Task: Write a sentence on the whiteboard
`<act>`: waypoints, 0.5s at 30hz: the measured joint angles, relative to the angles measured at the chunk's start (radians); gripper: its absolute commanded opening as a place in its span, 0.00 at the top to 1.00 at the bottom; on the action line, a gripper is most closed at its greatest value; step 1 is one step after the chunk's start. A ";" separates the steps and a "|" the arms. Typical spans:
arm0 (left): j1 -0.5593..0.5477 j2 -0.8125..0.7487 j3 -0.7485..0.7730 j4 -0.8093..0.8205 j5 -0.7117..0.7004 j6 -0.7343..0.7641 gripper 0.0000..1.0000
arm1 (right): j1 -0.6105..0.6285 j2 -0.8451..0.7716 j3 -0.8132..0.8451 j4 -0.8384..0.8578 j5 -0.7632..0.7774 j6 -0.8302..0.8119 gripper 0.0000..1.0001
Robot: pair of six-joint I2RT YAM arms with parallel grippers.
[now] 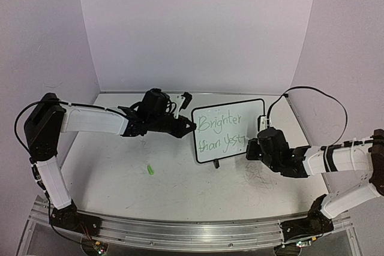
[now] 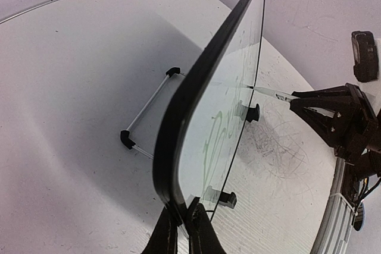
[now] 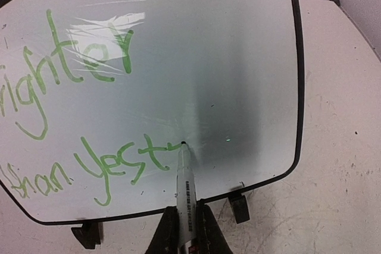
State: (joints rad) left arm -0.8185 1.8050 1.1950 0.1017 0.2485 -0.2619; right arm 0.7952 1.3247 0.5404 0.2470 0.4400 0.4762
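Left claw (image 2: 181,230) is clamped tight on the edge of the whiteboard (image 2: 196,99), which stands upright and runs straight out ahead of its fingers. Right claw (image 3: 187,233) is pinching a white marker (image 3: 184,176), whose tip touches the board face just ahead of the claw. The tip is at the end of the sentence (image 3: 101,168), green cursive reading "Brighter / than Yest", up and left of it.

Pale lilac walls (image 1: 198,22) enclose a scuffed white tabletop (image 1: 108,172), an aluminium rail (image 1: 180,232) along its near edge.
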 measured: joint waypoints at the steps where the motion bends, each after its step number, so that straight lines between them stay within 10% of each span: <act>1: 0.000 0.000 0.000 0.000 0.000 0.000 1.00 | 0.000 0.000 0.000 0.000 0.000 -0.003 1.00; 15: 0.000 0.000 0.000 0.000 0.000 0.000 1.00 | -0.001 -0.006 0.000 0.026 -0.027 -0.041 1.00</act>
State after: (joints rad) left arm -0.8185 1.8046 1.1950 0.1013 0.2485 -0.2619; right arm 0.7944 1.3182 0.5404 0.2734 0.4132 0.4351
